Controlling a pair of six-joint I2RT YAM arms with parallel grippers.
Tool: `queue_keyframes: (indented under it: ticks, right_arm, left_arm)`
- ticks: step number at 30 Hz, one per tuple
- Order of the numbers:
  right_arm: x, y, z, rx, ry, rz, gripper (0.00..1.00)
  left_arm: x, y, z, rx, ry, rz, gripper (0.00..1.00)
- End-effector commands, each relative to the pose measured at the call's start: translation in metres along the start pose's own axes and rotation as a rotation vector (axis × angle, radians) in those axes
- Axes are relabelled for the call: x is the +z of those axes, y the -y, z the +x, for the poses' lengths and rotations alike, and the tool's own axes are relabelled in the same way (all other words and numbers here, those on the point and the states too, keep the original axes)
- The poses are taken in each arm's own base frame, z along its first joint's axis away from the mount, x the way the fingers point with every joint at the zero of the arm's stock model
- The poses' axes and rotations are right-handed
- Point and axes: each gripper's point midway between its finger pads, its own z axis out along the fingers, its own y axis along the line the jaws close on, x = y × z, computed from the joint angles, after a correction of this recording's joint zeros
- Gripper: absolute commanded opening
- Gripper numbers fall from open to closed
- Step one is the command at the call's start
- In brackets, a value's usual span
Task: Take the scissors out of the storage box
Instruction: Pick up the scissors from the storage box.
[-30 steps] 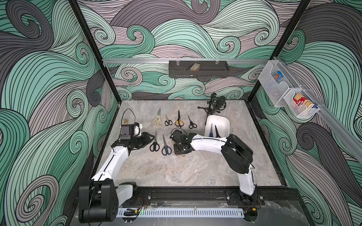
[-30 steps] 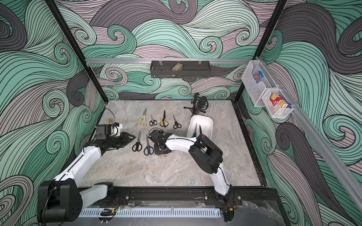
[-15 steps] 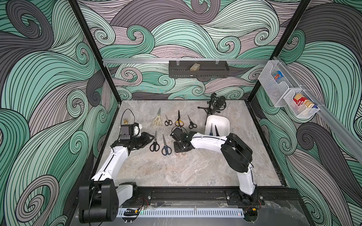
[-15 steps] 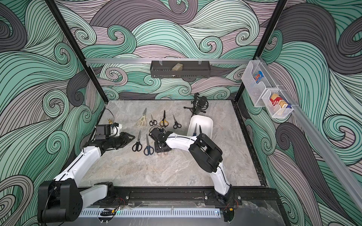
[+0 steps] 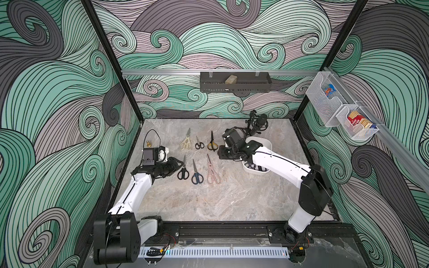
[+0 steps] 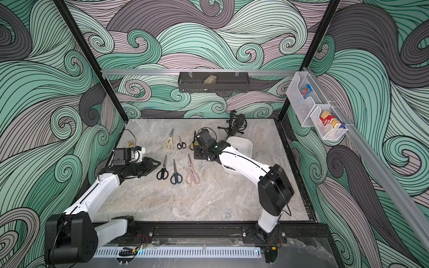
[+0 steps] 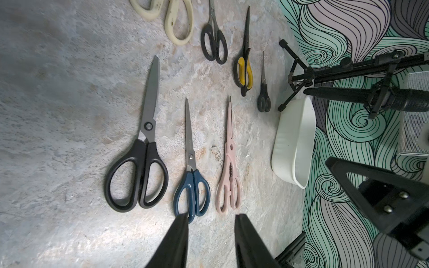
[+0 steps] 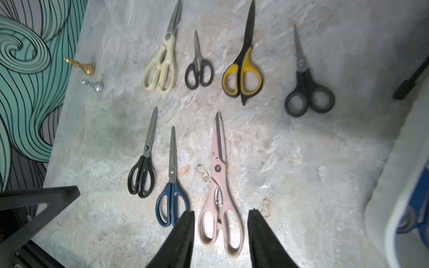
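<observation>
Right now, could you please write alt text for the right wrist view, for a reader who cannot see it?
Seven pairs of scissors lie flat in two rows on a marbled table; the pink scissors lie nearest, their handles framed by the open right claw. The white storage box shows at the edge, with a blue item inside.

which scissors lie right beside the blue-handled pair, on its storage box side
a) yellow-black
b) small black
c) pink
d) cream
c: the pink scissors lie flat alongside the blue scissors, between them and the storage box, with their blades pointing the same way.
</observation>
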Motion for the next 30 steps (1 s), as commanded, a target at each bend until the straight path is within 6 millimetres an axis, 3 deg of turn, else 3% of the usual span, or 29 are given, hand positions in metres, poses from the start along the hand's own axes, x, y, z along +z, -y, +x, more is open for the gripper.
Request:
queue_keyframes:
  ticks: [1, 7, 15, 21, 30]
  right_arm:
    - [0.001, 0.039, 0.000, -0.007, -0.034, 0.039, 0.43]
    - [-0.002, 0.112, -0.007, 0.071, -0.044, 0.113, 0.43]
    - [-0.001, 0.191, 0.010, 0.147, -0.108, 0.195, 0.42]
    - [0.017, 0.196, 0.038, 0.150, -0.204, 0.172, 0.39]
    - [0.030, 0.211, 0.049, 0.093, -0.249, 0.259, 0.32]
  left_arm:
    - [-0.002, 0.020, -0.005, 0.030, -0.010, 0.040, 0.36]
    - [0.009, 0.037, 0.000, 0.079, -0.051, 0.051, 0.36]
    - [0.031, 0.054, 0.004, 0.136, -0.092, 0.057, 0.36]
    - [0.039, 0.053, 0.003, 0.145, -0.096, 0.049, 0.36]
    - [0.046, 0.043, 0.004, 0.136, -0.109, 0.021, 0.36]
